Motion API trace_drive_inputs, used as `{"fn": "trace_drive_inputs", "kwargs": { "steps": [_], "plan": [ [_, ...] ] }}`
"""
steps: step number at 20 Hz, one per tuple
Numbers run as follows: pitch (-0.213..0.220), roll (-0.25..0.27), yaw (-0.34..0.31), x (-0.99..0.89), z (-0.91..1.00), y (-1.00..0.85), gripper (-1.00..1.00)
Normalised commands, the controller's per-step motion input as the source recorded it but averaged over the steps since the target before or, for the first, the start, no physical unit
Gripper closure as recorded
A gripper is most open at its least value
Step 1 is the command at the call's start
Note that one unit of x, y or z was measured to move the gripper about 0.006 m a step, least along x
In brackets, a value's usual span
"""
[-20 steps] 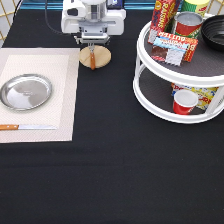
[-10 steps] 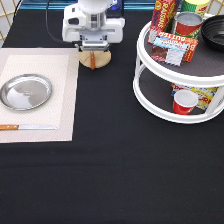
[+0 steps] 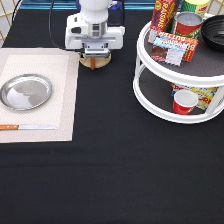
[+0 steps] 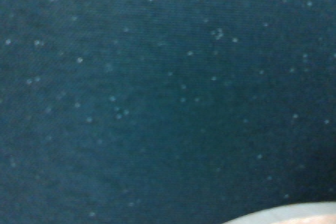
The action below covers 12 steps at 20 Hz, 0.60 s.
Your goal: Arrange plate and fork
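The round silver plate (image 3: pixel 26 91) lies on a beige placemat (image 3: pixel 55 70) at the exterior view's left. My gripper (image 3: pixel 95 53) hangs at the top centre, right over a small tan wooden disc (image 3: pixel 95 63) and covering most of it. The fork's wooden handle shows below the gripper. The wrist view shows dark cloth and a pale curved edge (image 4: pixel 289 215) in one corner.
A wooden-handled knife (image 3: pixel 27 127) lies on the placemat below the plate. A white two-tier turntable (image 3: pixel 150 95) at the right holds cans, boxes, a red cup (image 3: pixel 184 102) and a dark bowl (image 3: pixel 216 31). The table is covered in black cloth.
The gripper has come lower onto the wooden disc and now covers more of it. The plate and knife have not moved.
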Motion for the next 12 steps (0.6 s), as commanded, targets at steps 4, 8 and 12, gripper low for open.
{"fn": "trace_drive_inputs", "kwargs": {
  "steps": [4,8,12],
  "plan": [
    [-0.049,0.088,0.007,-0.07,-0.22,-0.16,-1.0],
    [-0.052,0.099,0.0,-0.15,-0.28,-0.23,-1.0],
    [-0.046,0.1,0.0,-0.17,-0.27,-0.2,1.0]
  ]
}}
